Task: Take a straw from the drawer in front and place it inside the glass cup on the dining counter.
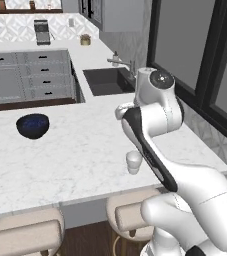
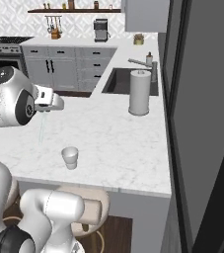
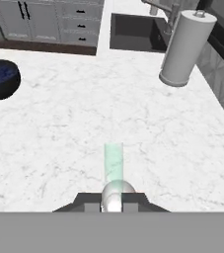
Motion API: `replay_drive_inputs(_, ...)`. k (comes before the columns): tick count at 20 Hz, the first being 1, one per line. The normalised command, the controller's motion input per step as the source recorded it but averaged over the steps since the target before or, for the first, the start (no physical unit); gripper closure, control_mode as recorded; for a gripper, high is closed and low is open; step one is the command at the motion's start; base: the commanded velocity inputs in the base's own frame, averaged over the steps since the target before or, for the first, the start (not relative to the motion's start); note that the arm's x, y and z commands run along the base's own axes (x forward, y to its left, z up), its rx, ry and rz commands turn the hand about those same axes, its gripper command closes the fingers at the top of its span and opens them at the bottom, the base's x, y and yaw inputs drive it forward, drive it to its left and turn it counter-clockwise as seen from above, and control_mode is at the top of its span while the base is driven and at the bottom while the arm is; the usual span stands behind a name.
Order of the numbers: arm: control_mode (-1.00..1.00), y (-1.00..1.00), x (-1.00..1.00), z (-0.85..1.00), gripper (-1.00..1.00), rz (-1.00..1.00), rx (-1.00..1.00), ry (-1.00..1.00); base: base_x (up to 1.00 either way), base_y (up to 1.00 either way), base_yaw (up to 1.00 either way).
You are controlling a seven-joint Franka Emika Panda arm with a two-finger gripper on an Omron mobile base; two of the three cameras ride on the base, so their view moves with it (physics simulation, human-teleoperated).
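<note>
Hand view: claw (image 3: 113,201) is closed on a pale green straw (image 3: 113,162).
Done: straw is fetched, carried above the counter (image 2: 118,143).
Left: lowering it into the glass cup (image 2: 70,157), near the straw.

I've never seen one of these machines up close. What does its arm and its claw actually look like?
The arm is made of rounded, glossy white shells joined by dark grey to black bands and a round dark cap at one joint. No loose cables or lettering can be made out. The claw ends in two small dark finger tips on a light grey base.
</note>
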Motion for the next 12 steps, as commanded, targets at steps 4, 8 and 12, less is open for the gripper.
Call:
replay_drive_inputs(4,-1.0,0.0,-0.21,0.22,1.0,-0.11,0.0,-0.16,0.0,0.0,0.0)
replay_drive_inputs(8,-1.0,0.02,-0.11,0.06,1.0,-0.15,-0.06,-0.14,0.0,0.0,0.0)
replay_drive_inputs(12,-1.0,0.11,0.05,0.0,1.0,-0.24,-0.13,-0.07,0.0,0.0,0.0)
